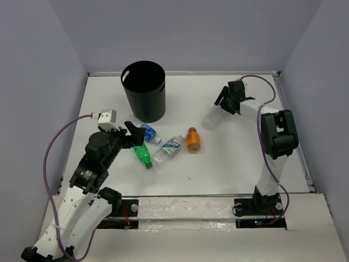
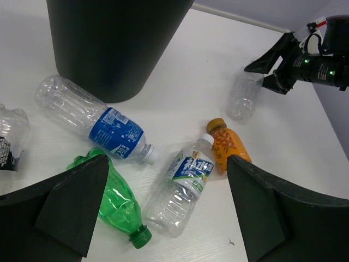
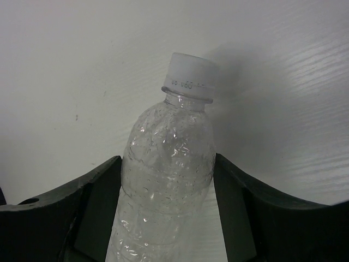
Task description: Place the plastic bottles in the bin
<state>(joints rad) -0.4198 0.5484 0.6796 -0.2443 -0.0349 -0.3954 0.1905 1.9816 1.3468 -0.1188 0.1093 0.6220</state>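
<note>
The black bin [image 1: 143, 90] stands at the back left. Four bottles lie in front of it: a blue-labelled one [image 1: 148, 132], a green one [image 1: 143, 154], a white-blue labelled one [image 1: 168, 150] and a short orange one [image 1: 193, 140]. My left gripper [image 1: 134, 135] is open and empty well above the green bottle [image 2: 114, 199] and the white-blue bottle [image 2: 182, 188]. My right gripper [image 1: 222, 105] is shut on a clear unlabelled bottle [image 3: 169, 180] with a white cap, at the table's right. Its fingers [image 3: 98, 191] press both sides of the bottle.
Another clear bottle [image 2: 11, 134] lies at the left edge of the left wrist view, beside the bin [image 2: 114, 43]. Grey walls enclose the white table [image 1: 229, 169] on three sides.
</note>
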